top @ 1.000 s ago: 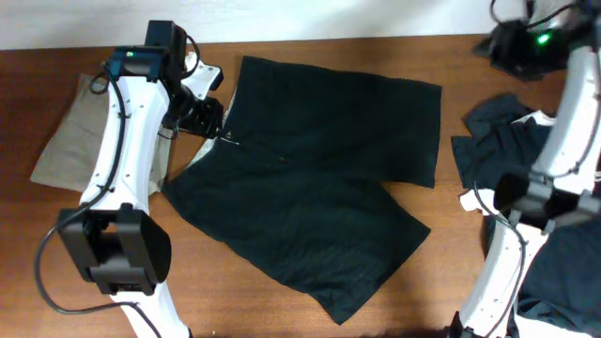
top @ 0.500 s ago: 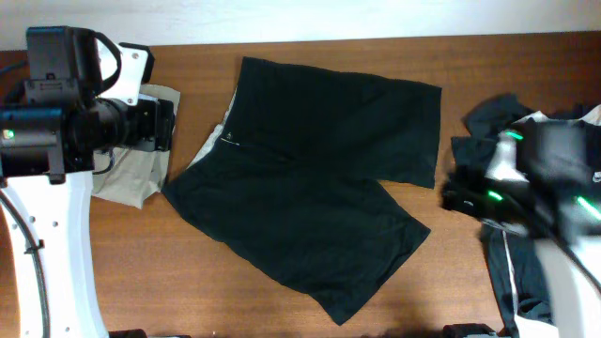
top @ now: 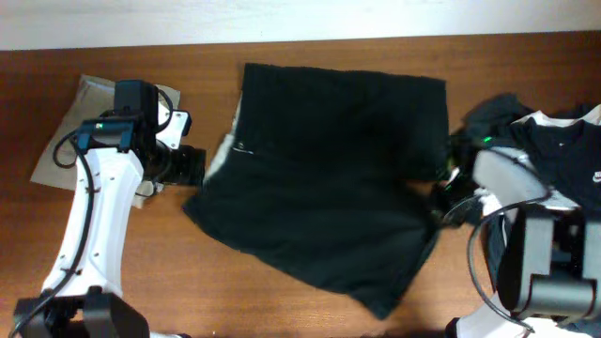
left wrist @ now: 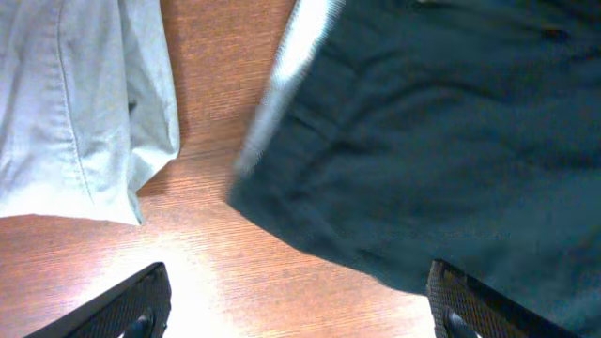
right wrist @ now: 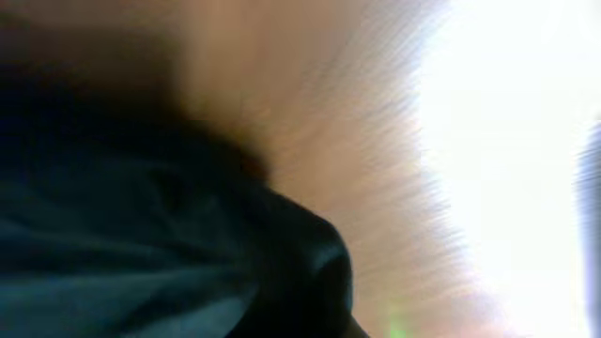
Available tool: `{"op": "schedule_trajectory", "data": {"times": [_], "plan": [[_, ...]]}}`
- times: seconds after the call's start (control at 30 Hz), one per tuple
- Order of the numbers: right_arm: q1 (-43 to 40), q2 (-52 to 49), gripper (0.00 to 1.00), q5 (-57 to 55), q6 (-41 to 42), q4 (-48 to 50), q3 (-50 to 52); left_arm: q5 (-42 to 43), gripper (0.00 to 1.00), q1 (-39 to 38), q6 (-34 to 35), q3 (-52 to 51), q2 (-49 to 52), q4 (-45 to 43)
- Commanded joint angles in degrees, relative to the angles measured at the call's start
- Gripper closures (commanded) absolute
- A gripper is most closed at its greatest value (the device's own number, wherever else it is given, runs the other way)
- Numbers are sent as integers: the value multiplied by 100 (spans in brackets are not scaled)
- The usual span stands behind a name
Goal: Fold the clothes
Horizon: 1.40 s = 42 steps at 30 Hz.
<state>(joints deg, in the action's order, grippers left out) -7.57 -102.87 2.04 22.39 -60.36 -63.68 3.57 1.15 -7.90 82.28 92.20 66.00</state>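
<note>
The left gripper is shown released, its two dark fingertips spread wide over the bare brown wooden table, with nothing held between them. Just ahead of it lies a waistband corner of the black matte fabric shorts, a pale inner band showing along the edge. On the other side, a crumpled beige fabric garment is laid near the shorts but apart from them. From overhead, this gripper is pictured just beside the shorts' left edge, the shorts being spread open across the middle of the table. The right gripper is placed at the shorts' right edge. Its own view is blurred, but it is clenched. Beyond it, a pile of black garments with white trim is heaped at the table's right end.
</note>
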Motion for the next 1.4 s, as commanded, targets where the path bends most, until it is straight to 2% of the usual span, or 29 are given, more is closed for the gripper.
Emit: {"op": "schedule_trajectory", "data": {"times": [0.0,0.03,0.13,0.17,0.23,0.3,0.33,0.37,0.43,0.47,0.5,0.57,0.6,0.63,0.77,0.87,0.9,0.93,0.97,1.13,1.27,1.3,1.33,1.37], "plan": [[-345,31,62,-662,-295,20,-772,190,13,13,79,-50,321,-37],[-343,31,40,-680,-588,11,-973,461,13,13,76,-72,402,-22],[-343,52,40,275,-857,-992,-1550,656,13,9,74,-509,713,-160],[-332,63,40,1056,-1259,-1290,-1550,697,13,2,74,-787,820,-422],[-332,149,44,1410,-1360,-1714,-1547,721,13,2,76,-1215,1047,-1154],[-310,728,44,1405,-1360,-2063,-1530,990,26,0,52,-1375,1386,-1600],[-221,1375,41,1401,-1283,-2267,-1436,1023,33,-2,48,-1397,1615,-1652],[-107,1945,34,1366,-1019,-2275,-1211,1023,41,-2,50,-1397,1788,-1650],[-33,2625,30,1231,-413,-2157,-560,1093,64,0,55,-1397,1989,-1670],[-31,2861,29,1237,17,-2020,20,1117,92,0,52,-1397,2009,-1670],[-31,2914,31,1349,269,-1790,664,1113,100,4,55,-1364,2006,-1672],[-31,2852,39,1834,459,-1169,1801,1126,100,4,55,-1305,2006,-1685],[-31,2846,49,2070,568,-730,2500,1128,100,4,55,-1300,2006,-1692],[-31,2846,53,2144,686,-529,2881,1128,100,4,55,-1300,2006,-1692],[-31,2846,54,2476,846,-17,3864,1128,100,4,55,-1300,2006,-1692],[-31,2846,55,2559,968,407,3967,1130,100,4,55,-1300,2006,-1690],[-31,2848,69,2433,1104,551,3960,1185,100,4,55,-1300,2006,-1683],[-31,2848,95,2205,1266,627,3895,1213,100,4,52,-1294,2006,-1683],[-31,2848,96,2026,1263,535,3759,1213,100,4,55,-1250,2006,-1641],[-31,2881,96,413,1239,-1021,1930,1163,100,271,52,-732,2006,-1097],[-31,2879,96,457,1239,-1316,1867,1217,100,737,55,-651,2006,-833],[-31,2879,91,612,1119,-1342,1867,1349,95,761,52,-555,2006,-671],[-31,2879,55,898,778,-1305,1867,1384,88,752,50,-396,2006,-435],[-31,2879,44,1027,638,-1215,1867,1388,79,734,52,-249,2006,-293]]}}
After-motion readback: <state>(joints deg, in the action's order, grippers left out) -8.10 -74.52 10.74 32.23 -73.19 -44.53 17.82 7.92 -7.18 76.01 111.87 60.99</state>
